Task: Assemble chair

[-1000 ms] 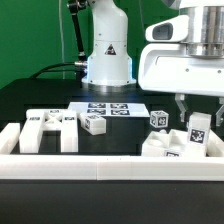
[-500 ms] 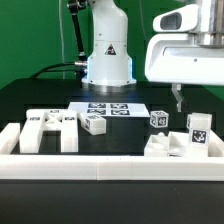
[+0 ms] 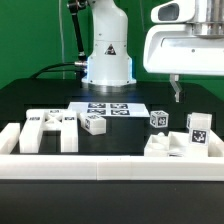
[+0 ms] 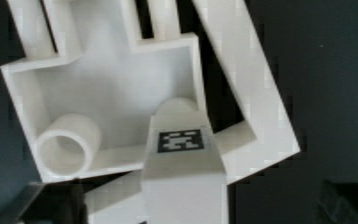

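The end effector [image 3: 199,95] hangs empty, jaws spread wide — clear above the chair panel [image 3: 178,146] at the worktop's [image 3: 30,95] near edge, toward the exterior view's right corner.

Chair parts white, partly assembled: slotted panel [image 3: 50,130] lies at the exterior view's left; small tagged block [image 3: 95,123] beside it, second block [image 3: 159,119] further right; panel cluster [image 3: 170,147] rightmost, tagged leg [image 3: 199,130] upright on it.
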`<act>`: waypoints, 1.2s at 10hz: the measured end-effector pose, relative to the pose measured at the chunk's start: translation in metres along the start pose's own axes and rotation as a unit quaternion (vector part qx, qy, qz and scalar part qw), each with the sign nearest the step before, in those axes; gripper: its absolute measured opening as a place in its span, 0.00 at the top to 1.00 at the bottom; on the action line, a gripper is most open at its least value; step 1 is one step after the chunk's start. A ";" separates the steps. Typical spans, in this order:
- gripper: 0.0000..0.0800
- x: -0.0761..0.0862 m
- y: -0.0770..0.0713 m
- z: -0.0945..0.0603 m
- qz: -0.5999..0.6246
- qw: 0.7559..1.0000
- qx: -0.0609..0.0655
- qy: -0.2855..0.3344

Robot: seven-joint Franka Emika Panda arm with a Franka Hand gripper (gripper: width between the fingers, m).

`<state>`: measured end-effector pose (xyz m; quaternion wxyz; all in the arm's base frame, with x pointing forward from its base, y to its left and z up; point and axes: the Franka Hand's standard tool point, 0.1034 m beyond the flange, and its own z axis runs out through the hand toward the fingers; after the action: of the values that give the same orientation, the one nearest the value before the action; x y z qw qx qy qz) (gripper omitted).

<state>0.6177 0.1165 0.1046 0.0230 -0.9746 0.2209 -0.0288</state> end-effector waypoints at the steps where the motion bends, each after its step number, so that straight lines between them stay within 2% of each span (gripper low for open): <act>1: 0.19 0.000 0.000 0.000 0.000 1.000 0.000 0.000; 4: 0.19 -0.004 0.006 -0.006 -0.086 0.996 0.000 -0.002; 5: 0.19 -0.003 0.012 -0.011 -0.138 0.990 -0.001 -0.002; 6: 0.19 -0.001 0.018 -0.018 -0.201 0.979 -0.006 -0.008; 7: 0.19 -0.001 0.024 -0.021 -0.212 0.977 -0.009 -0.019; 11: 0.19 -0.001 0.023 -0.018 -0.216 0.976 -0.009 -0.016; 12: 0.19 -0.002 0.027 -0.016 -0.255 0.967 -0.008 -0.014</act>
<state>0.6034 0.0926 0.1188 0.0098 -0.9992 -0.0355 -0.0184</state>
